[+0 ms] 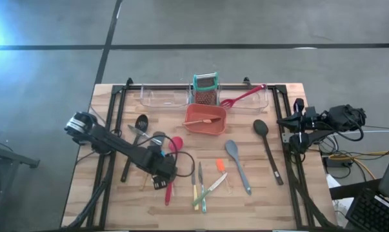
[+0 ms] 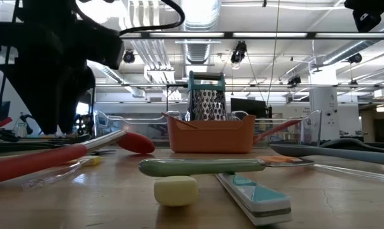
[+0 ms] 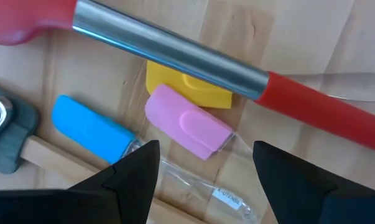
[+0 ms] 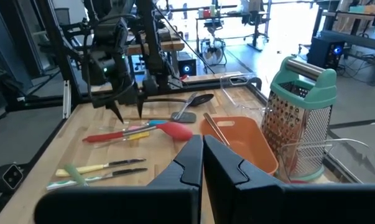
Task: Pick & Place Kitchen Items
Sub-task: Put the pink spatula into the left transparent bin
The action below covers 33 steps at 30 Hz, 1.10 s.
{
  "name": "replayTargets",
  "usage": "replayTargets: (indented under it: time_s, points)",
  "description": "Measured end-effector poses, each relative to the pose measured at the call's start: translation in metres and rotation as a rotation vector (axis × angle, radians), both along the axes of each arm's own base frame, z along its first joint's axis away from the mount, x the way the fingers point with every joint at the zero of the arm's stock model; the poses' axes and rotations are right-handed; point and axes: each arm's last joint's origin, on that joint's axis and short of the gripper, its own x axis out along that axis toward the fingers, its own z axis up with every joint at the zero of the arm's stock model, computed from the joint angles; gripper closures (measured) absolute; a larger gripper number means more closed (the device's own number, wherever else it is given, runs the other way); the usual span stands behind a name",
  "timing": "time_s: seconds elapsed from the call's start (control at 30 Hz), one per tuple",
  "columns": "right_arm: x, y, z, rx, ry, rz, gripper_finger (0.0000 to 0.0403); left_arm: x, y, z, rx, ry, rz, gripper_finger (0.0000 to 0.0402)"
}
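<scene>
A robotics lab or workshop: exposed silver ceiling ducts, strip lights, grey concrete floor, equipment racks beyond the pale wooden surface.

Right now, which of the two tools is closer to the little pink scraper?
The left. The left tool hovers open right over the pink scraper; the right tool sits shut at the table's far right edge.

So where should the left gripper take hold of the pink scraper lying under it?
Probably across the pink scraper's clear handle, coming straight down. The left gripper hangs open with a finger on either side of it, while the red spoon's shaft crosses just past the pink head, crowding that end.
</scene>
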Motion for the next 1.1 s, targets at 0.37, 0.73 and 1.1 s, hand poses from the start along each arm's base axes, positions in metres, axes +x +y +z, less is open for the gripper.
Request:
replayTargets:
  time_s: [0.37,0.73,1.1]
  points:
    - [0.0,0.0,0.0,0.0,0.0,0.0,0.0394,-0.006,0.004,-0.01,-0.014,0.049,0.029,0.0138]
    - [0.0,0.0,0.0,0.0,0.0,0.0,0.0394,-0.003,0.007,-0.015,-0.056,0.008,0.065,0.0109]
    - [0.0,0.0,0.0,0.0,0.0,0.0,0.0394,-0.002,0.01,-0.02,-0.01,0.02,0.062,0.0102]
